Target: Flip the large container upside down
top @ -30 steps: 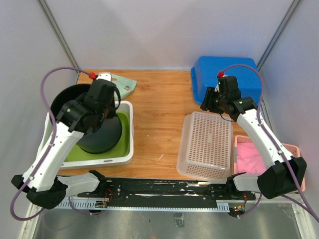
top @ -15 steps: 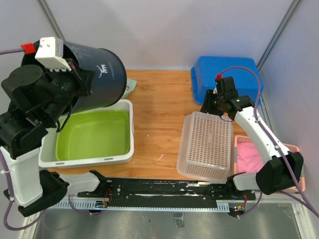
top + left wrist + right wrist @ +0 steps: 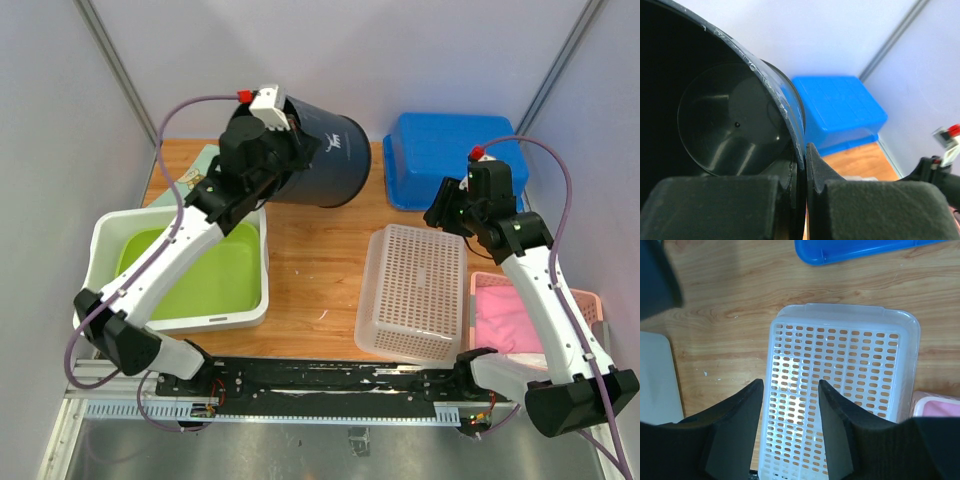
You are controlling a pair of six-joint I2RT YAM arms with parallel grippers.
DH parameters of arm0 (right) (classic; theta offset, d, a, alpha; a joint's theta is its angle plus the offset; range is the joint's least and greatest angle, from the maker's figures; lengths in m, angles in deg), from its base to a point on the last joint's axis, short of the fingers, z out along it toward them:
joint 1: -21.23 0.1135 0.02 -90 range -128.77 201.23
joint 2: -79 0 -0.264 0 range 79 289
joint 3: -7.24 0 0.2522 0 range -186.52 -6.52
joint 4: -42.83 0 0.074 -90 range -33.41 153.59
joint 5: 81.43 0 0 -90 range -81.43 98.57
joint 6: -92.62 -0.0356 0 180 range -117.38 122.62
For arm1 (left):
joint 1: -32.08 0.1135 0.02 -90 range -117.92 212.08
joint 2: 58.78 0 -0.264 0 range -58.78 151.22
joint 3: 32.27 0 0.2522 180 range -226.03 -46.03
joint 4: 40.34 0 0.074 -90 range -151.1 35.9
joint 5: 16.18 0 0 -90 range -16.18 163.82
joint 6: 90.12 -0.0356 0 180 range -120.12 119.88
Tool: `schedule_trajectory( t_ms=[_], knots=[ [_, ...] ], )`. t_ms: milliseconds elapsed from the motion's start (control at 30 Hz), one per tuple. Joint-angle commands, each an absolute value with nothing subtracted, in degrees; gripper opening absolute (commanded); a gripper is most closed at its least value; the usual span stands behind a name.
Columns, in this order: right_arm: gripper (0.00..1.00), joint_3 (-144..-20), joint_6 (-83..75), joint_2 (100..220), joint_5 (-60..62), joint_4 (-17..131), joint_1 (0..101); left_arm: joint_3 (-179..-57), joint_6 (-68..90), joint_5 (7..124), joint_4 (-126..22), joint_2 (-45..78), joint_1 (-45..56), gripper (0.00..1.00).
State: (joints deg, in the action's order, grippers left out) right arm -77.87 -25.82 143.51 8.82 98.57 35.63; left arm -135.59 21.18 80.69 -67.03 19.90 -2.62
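Fingers (image 3: 816, 167) of left gripper (image 3: 283, 118) pinched tight on the rim wall of the large container (image 3: 325, 160), one inside, one outside. Container is up off the table (image 3: 320, 250), tipped roughly on its side near the far edge, mouth toward the left arm, base toward the blue bin (image 3: 455, 150). Right gripper (image 3: 790, 390) about half open, holding nothing, hanging over the white perforated basket (image 3: 850, 380).

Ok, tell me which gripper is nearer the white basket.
Right. The right gripper hovers open above the basket; the left gripper is far off, clamping the dark bucket.
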Motion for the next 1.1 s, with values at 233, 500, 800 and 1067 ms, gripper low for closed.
schedule_trajectory(
  t_ms=[233, 500, 800, 1067],
  knots=[
    [0.51, -77.9, -22.3, 142.3, 5.1, 100.7, 34.8, -128.5, 34.9, 60.0, -27.5, 27.1, 5.3, 0.0],
    [0.6, -80.1, -24.0, 148.5, -7.1, 88.7, 32.5, -132.0, 44.4, 39.3, -29.2, 36.2, 14.4, 0.0],
    [0.63, -80.3, -37.2, 162.2, -27.5, 65.3, 26.6, -138.1, 54.8, 18.6, -25.5, 50.3, 18.6, 0.0],
    [0.63, -82.7, -42.8, 172.9, -31.3, 56.6, 26.6, -138.0, 58.4, 12.5, -25.0, 57.7, 21.2, 0.0]
  ],
)
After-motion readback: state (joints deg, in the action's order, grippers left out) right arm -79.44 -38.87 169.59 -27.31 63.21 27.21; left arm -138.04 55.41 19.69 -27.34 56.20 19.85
